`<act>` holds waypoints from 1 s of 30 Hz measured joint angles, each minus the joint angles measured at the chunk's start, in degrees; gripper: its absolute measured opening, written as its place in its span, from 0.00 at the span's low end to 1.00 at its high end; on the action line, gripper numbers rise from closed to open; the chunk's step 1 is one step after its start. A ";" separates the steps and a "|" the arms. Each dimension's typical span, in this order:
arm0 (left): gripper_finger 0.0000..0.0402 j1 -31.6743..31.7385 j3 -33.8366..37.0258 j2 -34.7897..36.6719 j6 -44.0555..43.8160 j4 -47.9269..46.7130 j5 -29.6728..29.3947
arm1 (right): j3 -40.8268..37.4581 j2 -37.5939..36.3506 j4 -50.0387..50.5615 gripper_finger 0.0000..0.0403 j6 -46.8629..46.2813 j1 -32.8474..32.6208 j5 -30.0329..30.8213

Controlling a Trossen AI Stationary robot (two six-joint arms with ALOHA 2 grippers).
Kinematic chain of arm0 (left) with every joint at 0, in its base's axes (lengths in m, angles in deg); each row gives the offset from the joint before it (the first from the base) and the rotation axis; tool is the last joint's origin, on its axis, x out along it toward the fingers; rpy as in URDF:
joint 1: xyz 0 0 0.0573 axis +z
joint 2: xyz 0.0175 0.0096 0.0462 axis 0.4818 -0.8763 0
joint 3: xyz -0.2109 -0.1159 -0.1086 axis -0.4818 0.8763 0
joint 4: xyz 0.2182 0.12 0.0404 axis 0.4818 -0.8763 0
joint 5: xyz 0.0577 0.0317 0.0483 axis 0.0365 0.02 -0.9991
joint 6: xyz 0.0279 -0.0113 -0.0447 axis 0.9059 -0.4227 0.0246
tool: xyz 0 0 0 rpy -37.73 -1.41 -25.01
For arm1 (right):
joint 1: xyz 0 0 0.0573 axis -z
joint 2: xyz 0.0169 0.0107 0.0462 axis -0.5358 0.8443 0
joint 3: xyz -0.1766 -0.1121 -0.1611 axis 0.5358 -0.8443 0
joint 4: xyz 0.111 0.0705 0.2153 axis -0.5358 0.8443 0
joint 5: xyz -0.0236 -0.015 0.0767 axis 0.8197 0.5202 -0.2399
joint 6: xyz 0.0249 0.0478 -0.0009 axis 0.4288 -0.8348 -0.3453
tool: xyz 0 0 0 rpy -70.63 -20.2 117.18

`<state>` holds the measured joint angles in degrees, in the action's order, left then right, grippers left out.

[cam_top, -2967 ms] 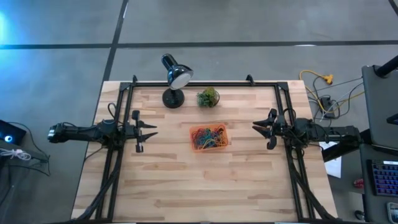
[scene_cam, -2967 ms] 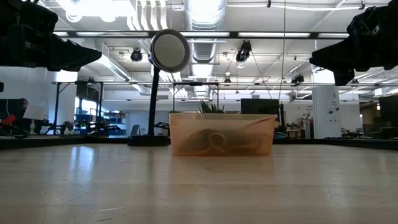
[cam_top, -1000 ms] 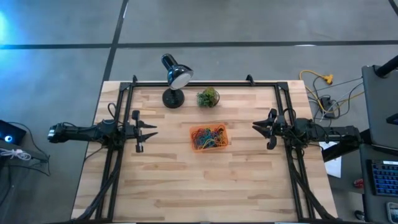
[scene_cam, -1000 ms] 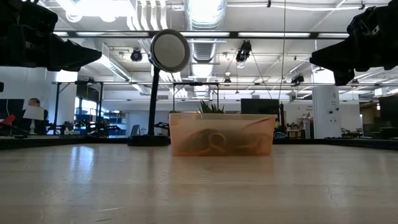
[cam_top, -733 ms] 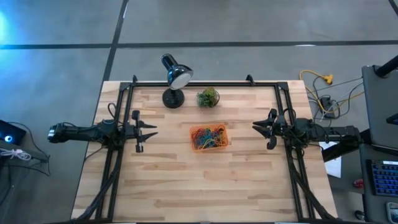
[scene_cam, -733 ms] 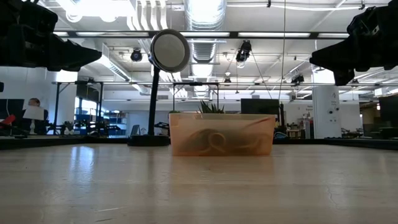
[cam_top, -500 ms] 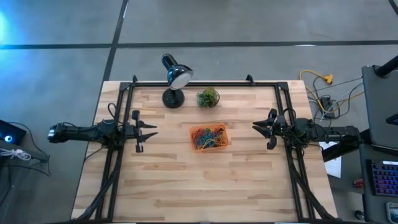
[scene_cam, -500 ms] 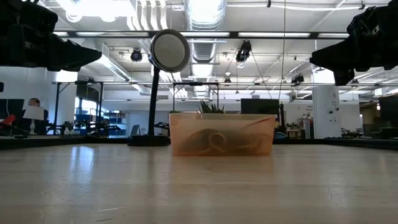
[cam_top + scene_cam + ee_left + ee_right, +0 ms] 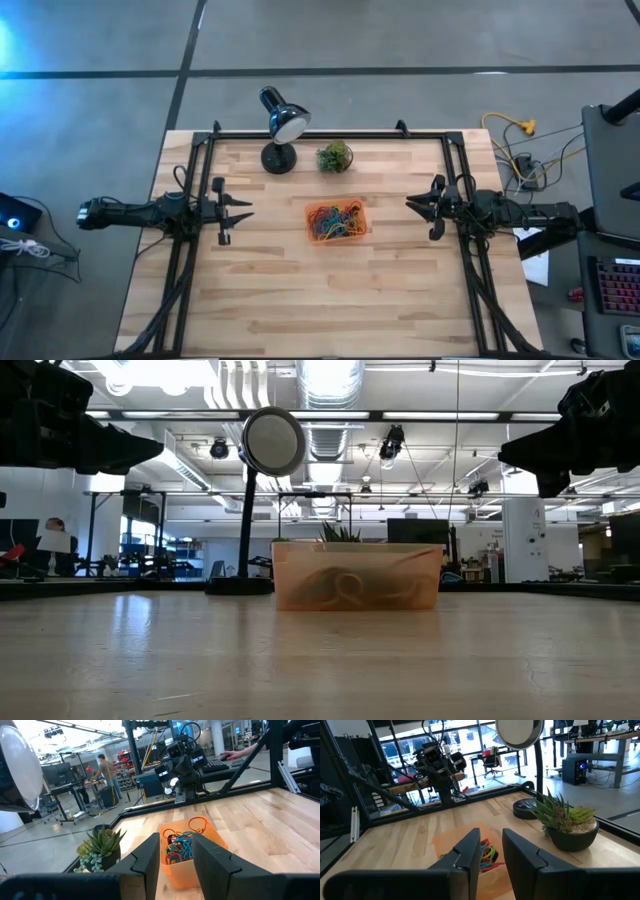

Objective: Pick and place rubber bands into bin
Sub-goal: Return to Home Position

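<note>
Pale wooden planks make up the bench [image 9: 330, 290], which stands on a grey concrete floor, with a black frame running along its far edge and sides. Near the middle of the bench sits the bin [image 9: 309, 224], a shallow orange tray, and the rubber bands [image 9: 336, 221] lie heaped inside it in a tangle of red, green, yellow and blue loops. From bench height, the bin's translucent wall [image 9: 356, 576] shows dark curls of bands behind it. Behind the bin, towards the far edge, stand a small potted plant [image 9: 335, 156] and, just beside it, a black desk lamp [image 9: 280, 125] with its round shade tipped up. The left pincer [image 9: 240, 210] hangs above the bench's left side, well apart from the bin and aimed towards it; its wrist camera shows the two dark fingers [image 9: 150, 855] spread, nothing between them, with the bin and bands visible through the gap. The right pincer [image 9: 415, 205] hangs likewise over the right side, facing the bin from the opposite direction, its fingers [image 9: 520, 852] also parted and empty. Beyond the bench a person [image 9: 106, 770] stands among workstations in the open workshop.
</note>
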<state>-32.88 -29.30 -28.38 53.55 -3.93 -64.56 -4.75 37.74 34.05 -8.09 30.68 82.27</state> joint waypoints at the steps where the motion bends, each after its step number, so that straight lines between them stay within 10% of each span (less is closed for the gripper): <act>1: 0.24 -0.01 0.00 -0.02 0.00 -0.02 0.01 | 0.00 0.00 0.00 0.19 0.00 0.01 0.00; 30: 0.24 -0.01 0.00 -0.01 0.01 -0.01 0.01 | -0.01 0.00 -0.01 0.19 0.00 0.01 0.00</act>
<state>-32.89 -29.30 -28.39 53.55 -3.94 -64.54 -4.76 37.74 34.04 -8.09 30.69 82.27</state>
